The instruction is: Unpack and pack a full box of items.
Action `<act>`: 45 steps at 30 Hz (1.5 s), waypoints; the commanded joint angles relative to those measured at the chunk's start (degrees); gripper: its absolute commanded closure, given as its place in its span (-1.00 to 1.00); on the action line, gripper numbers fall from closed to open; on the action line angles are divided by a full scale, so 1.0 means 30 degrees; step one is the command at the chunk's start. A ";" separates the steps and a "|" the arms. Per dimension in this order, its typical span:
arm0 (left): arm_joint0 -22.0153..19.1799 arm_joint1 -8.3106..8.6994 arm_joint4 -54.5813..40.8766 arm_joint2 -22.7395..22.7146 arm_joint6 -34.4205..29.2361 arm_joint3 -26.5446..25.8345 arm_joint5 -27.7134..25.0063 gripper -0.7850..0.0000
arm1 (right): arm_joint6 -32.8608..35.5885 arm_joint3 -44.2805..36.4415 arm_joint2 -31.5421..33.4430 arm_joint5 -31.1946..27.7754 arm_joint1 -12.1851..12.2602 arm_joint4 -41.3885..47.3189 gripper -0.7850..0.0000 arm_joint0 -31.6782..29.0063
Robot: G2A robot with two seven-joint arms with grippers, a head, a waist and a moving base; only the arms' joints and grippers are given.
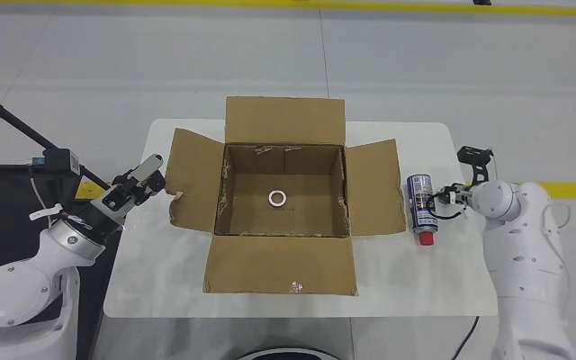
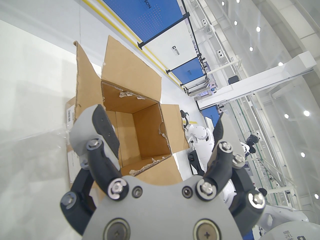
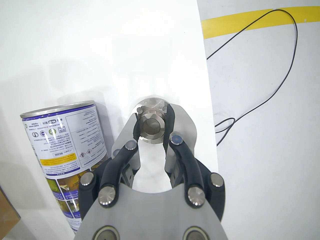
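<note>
Looks like unpacking: right gripper (image 3: 153,123) clamps a metal fitting (image 3: 151,129) beside the spray can (image 3: 62,136), release probably next. Left gripper (image 2: 160,115), spread, hovers by the box (image 1: 279,265).

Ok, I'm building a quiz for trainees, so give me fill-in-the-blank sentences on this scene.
The metal fitting is clamped between the right gripper's ___.
Inside the cardboard box lies one small ___.
The left gripper is ___.
The spray can lies on its ___.
Missing: fingers, ring, open, side.
</note>
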 commanded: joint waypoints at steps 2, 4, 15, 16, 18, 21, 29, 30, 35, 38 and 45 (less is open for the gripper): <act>0.0000 0.0000 0.0000 0.0000 0.0000 0.0000 0.0000 -1.00 | -0.0114 0.0198 -0.0027 0.0014 0.0033 0.0097 0.68 0.0041; 0.0000 0.0000 0.0000 0.0000 0.0000 0.0000 0.0000 -1.00 | -0.0161 0.0236 -0.0054 0.0007 0.0058 0.0133 0.50 0.0032; 0.0000 0.0000 0.0000 0.0000 0.0000 0.0000 0.0000 -1.00 | 0.0309 -0.0872 0.0102 0.0392 0.0279 0.0066 0.04 -0.0286; 0.0000 0.0000 0.0000 0.0000 0.0000 0.0000 0.0000 -1.00 | 0.0381 -0.1108 0.0137 0.0442 0.0307 0.0018 0.04 -0.0355; 0.0000 0.0000 0.0000 0.0000 0.0000 0.0000 0.0000 -1.00 | 0.0461 -0.1628 0.0288 0.0586 0.0371 -0.0041 -0.22 -0.0486; 0.0000 0.0000 0.0000 0.0000 0.0000 0.0000 0.0000 -1.00 | 0.0504 -0.2915 0.0743 0.0774 0.0494 0.0019 -0.58 -0.0728; 0.0000 0.0000 0.0000 0.0000 0.0000 0.0000 0.0000 -1.00 | 0.1643 -0.9576 0.1186 0.0818 0.0649 0.0998 -0.87 -0.1816; 0.0000 0.0000 0.0000 0.0000 0.0000 0.0000 0.0000 -1.00 | 0.1791 -1.0495 0.1056 0.0732 0.0642 0.1224 -0.87 -0.1919; 0.0000 0.0000 0.0000 0.0000 0.0000 0.0000 0.0000 -1.00 | 0.2081 -1.3996 -0.0297 0.0274 0.0473 0.3653 -0.87 -0.1760; 0.0000 0.0000 0.0000 0.0000 0.0000 0.0000 0.0000 -1.00 | 0.2147 -1.5108 -0.1568 -0.0274 0.0338 0.5300 -0.76 -0.1144; 0.0000 0.0000 0.0000 0.0000 0.0000 0.0000 0.0000 -1.00 | 0.2148 -1.5365 -0.5901 -0.1808 -0.0219 0.9839 -0.48 0.1138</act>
